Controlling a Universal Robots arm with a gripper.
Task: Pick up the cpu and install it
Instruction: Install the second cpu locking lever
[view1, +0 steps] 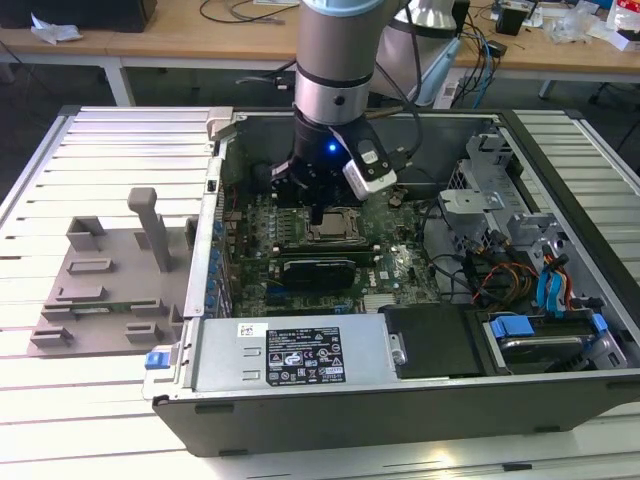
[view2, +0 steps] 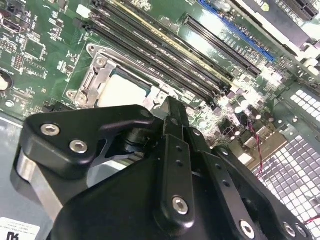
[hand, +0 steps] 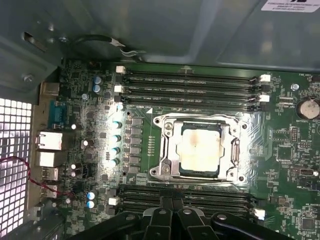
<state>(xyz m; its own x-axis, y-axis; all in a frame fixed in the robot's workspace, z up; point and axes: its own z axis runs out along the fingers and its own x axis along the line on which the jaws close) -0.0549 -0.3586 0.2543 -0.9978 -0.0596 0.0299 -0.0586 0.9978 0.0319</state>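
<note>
Our gripper (view1: 316, 214) hangs just above the socket inside the open computer case (view1: 300, 380); its fingers are shut on nothing. Below it we see the cpu (hand: 200, 148) lying flat in the metal socket frame (hand: 167, 150) on the green motherboard (hand: 295, 150), between rows of memory slots (hand: 190, 87).
</note>
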